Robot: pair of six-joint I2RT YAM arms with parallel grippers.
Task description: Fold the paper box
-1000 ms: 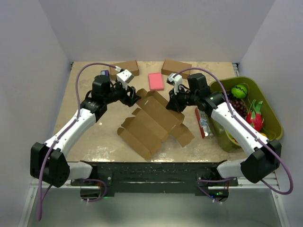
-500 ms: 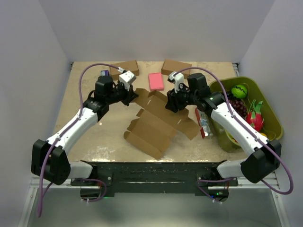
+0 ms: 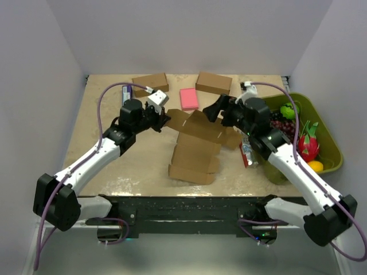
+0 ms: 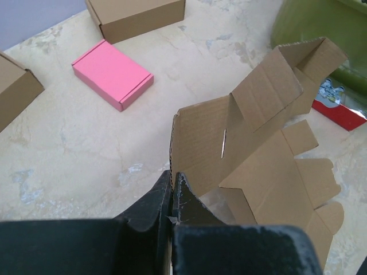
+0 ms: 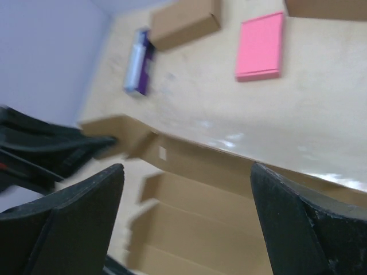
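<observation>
We see a robotics lab cell: blank white walls [image 3: 189, 34] around a small tabletop [image 3: 137, 163], two arms [image 3: 92, 154] [image 3: 295, 169] bolted on.

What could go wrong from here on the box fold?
1. Only the left hand grips the paper box, pinching one thin edge; the sheet could pivot, slip or tear.
2. The right hand is open above it, holding nothing, so the raised panels may flop flat.
</observation>
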